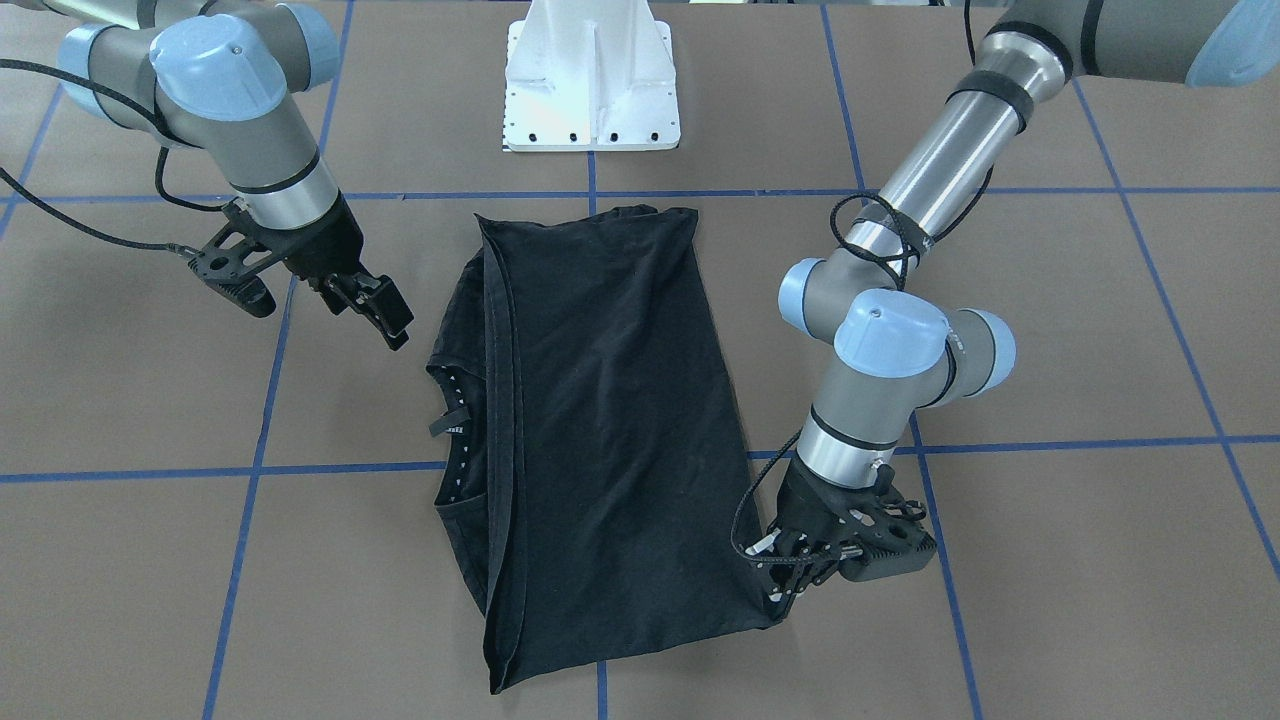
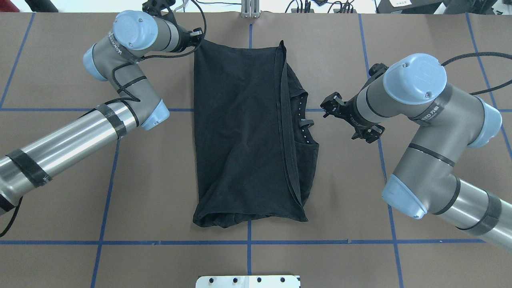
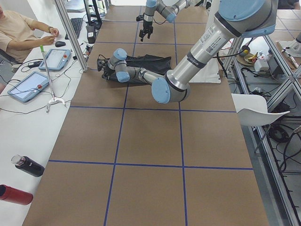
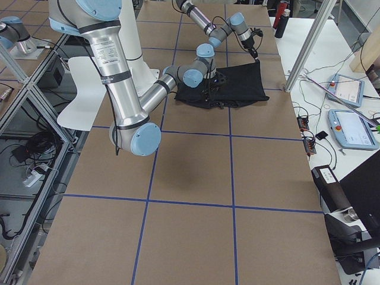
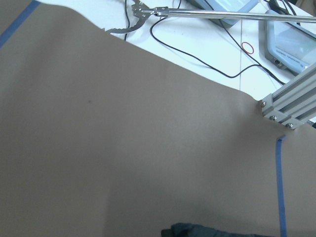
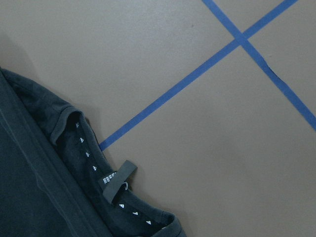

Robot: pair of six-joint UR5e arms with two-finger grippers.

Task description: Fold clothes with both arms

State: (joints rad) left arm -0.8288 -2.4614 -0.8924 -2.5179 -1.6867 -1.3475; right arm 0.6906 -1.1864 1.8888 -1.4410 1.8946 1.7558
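The brown taped tabletop point(image 2: 60, 212) holds the black short-sleeved T-shirt point(image 2: 240, 132) at its centre, already folded lengthwise into a strip. My left pincer point(image 1: 786, 590) seems clamped on its 11 o'clock corner. My right pincer point(image 1: 380, 305) hangs open and empty at 3 o'clock. Cross-folds remain.

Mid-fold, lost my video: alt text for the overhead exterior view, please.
A black T-shirt lies folded lengthwise on the brown table. The left end effector pinches its far left corner; the right end effector hovers open beside the collar, apart from it.
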